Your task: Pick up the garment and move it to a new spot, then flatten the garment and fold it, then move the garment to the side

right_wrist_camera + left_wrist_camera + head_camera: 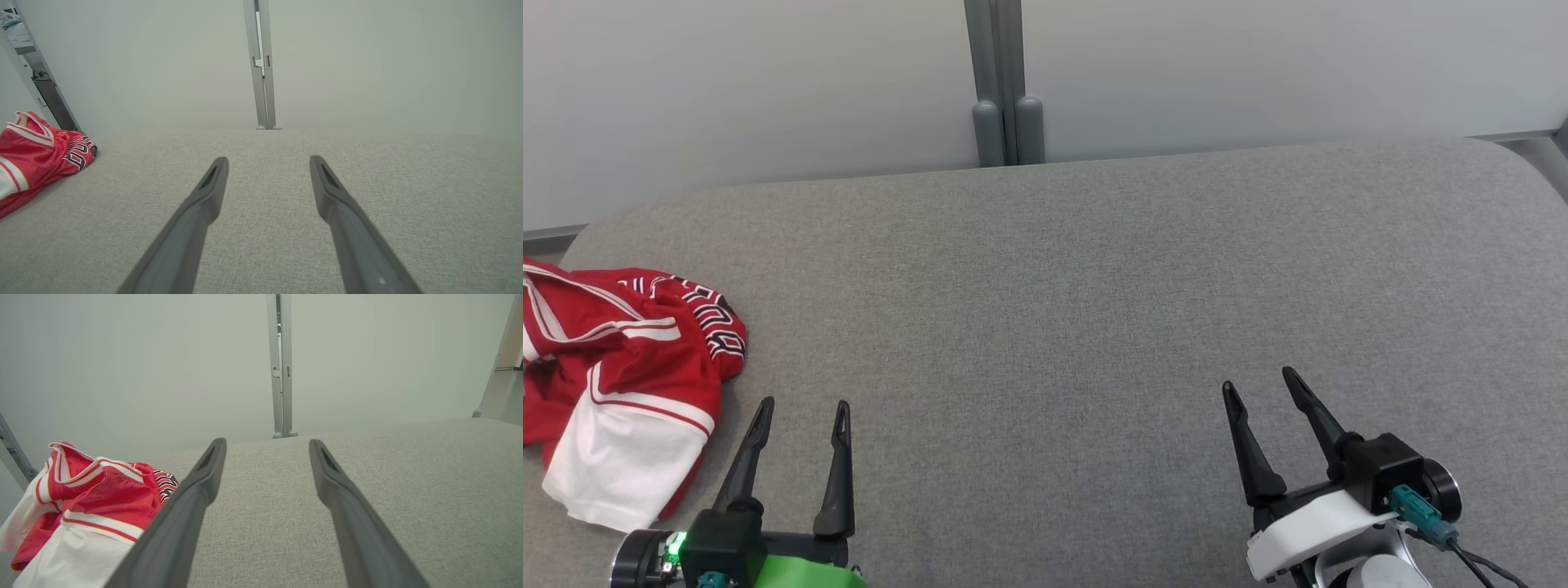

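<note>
One garment [621, 367], red-and-white jersey, crumpled at left edge of grey fabric surface [1045, 310]. Two grippers: left gripper [805, 404] just beside garment, not touching, jaws spread, empty; right gripper [1258, 379] well apart toward right side, jaws spread, empty. Two grey posts side by side behind far edge. Head view: both grippers, black lettering on jersey. Right wrist view: dark equipment [51, 96] past garment. Left wrist view: white hem close beside own finger.
</note>
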You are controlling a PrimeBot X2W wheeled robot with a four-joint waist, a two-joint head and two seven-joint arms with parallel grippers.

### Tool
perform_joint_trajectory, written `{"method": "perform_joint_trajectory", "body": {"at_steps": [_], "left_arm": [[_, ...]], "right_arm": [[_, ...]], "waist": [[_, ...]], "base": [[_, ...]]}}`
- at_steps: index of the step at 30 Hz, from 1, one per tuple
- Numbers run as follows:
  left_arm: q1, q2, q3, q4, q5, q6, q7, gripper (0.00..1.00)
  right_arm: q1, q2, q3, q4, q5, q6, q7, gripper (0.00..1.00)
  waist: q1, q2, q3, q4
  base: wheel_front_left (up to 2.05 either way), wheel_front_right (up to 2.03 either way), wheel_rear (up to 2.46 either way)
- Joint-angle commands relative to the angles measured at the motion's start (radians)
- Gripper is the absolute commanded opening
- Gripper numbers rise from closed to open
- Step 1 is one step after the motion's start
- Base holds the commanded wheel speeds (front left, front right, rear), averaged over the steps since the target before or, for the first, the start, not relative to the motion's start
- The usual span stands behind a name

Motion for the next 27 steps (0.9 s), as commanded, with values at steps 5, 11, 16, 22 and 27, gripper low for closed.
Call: {"method": "perform_joint_trajectory", "body": {"at_steps": [5, 11, 16, 22, 27], "left_arm": [[0.01, -0.001, 0.006, 0.003, -0.005, -0.005, -0.003, 1.0], [0.011, -0.001, 0.005, 0.006, -0.009, -0.008, -0.002, 1.0], [-0.009, 0.0, -0.011, 0.015, -0.018, -0.008, -0.002, 1.0], [-0.012, 0.0, -0.017, 0.018, -0.025, 0.0, -0.002, 1.0], [0.01, 0.0, -0.006, 0.017, -0.037, 0.015, -0.002, 1.0]], "right_arm": [[0.007, -0.003, 0.001, 0.008, -0.005, 0.0, -0.003, 1.0], [0.005, -0.003, 0.006, 0.008, -0.004, 0.0, -0.003, 1.0], [0.019, -0.003, 0.003, -0.002, -0.01, 0.0, -0.003, 1.0], [0.033, -0.003, 0.011, -0.007, -0.017, 0.0, -0.003, 1.0], [0.043, -0.003, 0.018, -0.015, -0.014, 0.0, -0.003, 1.0]], "waist": [[0.0, 0.0, -0.002, -0.001], [0.0, 0.0, -0.001, -0.002], [0.0, 0.0, 0.0, 0.028], [0.0, 0.0, -0.001, 0.111], [0.0, 0.0, -0.003, 0.2]], "base": [[0.0, 0.0, 0.0], [0.0, 0.0, 0.0], [0.0, 0.0, 0.0], [0.0, 0.0, 0.0], [0.0, 0.0, 0.0]]}}
